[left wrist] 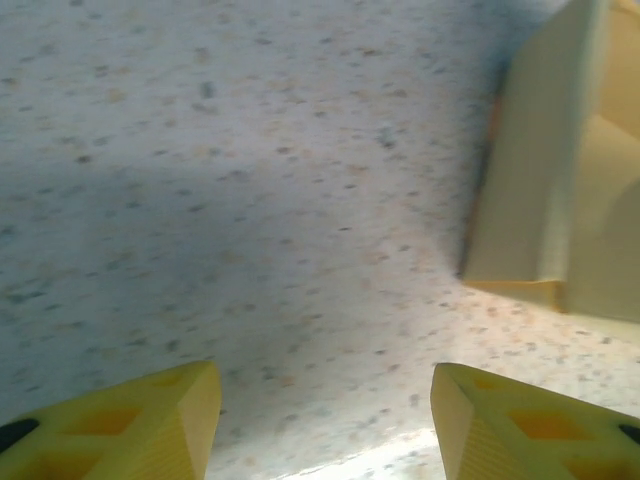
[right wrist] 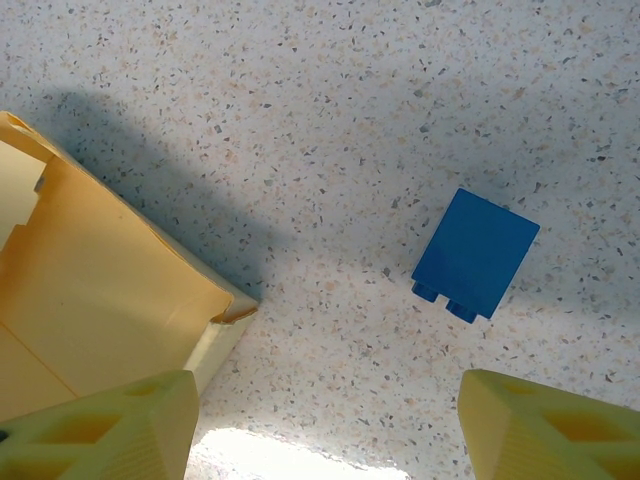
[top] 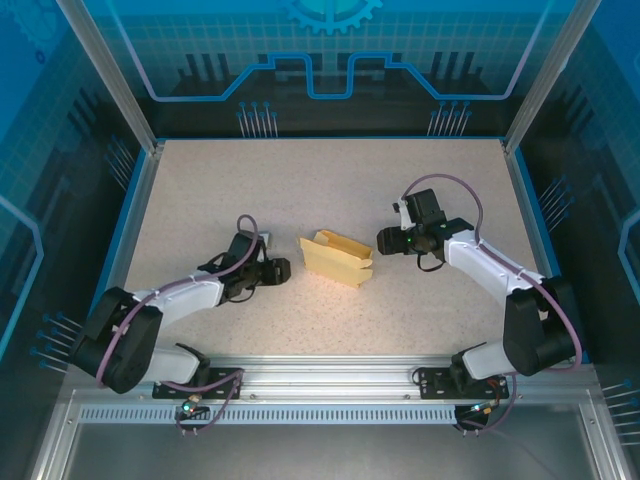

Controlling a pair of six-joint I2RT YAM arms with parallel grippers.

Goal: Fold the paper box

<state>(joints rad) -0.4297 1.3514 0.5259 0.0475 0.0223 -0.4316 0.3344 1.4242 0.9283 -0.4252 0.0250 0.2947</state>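
Paper box sits approx. mid tabletop, between the 2 arms. Pale yellow card, partly formed: walls stand up, top is open, long axis runs from far-left to near-right in the top view. The left wrist view has a box wall upright at the right edge, resting on the speckled surface. The right wrist view looks into the box interior from above, w/ 1 corner of its wall pointing toward mid-frame.

Left tool is low, just left of the box, aimed at it; a strip of bare tabletop lies between them. Its yellow fingers stand apart w/ nothing between, no contact w/ the card.

Right tool is just right of the box, pointing left at it. Fingers also apart, only tabletop in the gap; the left one is right next to the box corner, can't tell if touching.

Blue brick, 2 studs showing on 1 edge, lies flat on the tabletop, apart from the box, w/ bare surface between.
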